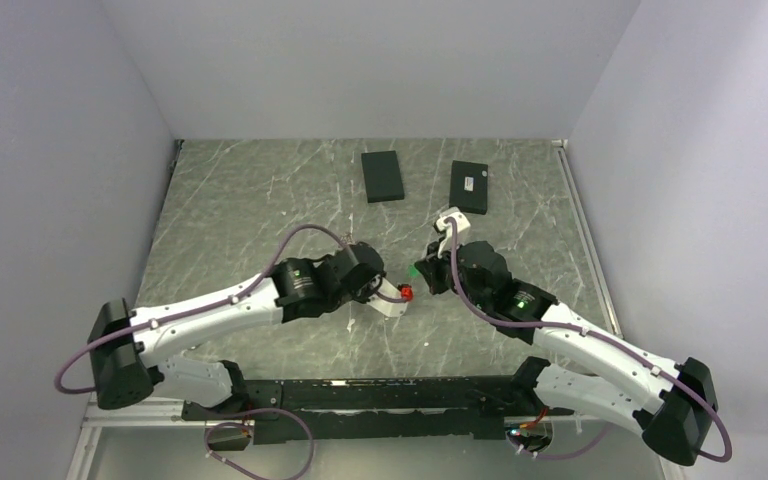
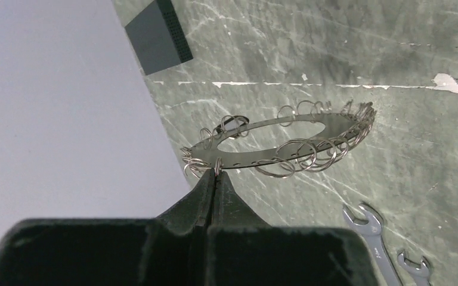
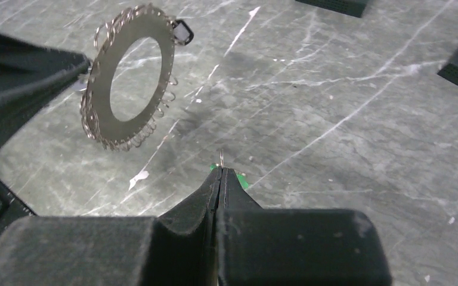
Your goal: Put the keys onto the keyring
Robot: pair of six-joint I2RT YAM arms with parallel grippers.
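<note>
My left claw (image 2: pixel 216 180) pinches the keyring (image 2: pixel 256 156) by its rim above the table (image 2: pixel 393 89); my right claw (image 3: pixel 221 174) is pressed together on a thin loop (image 3: pixel 221 157).

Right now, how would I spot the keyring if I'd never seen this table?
Look at the grey-green table, then at the left fingers near its middle. They pinch the keyring by its edge, off the table: a flat grey disc with a big hole and little wire rings round its rim, unlike the solid black boxes behind.
</note>
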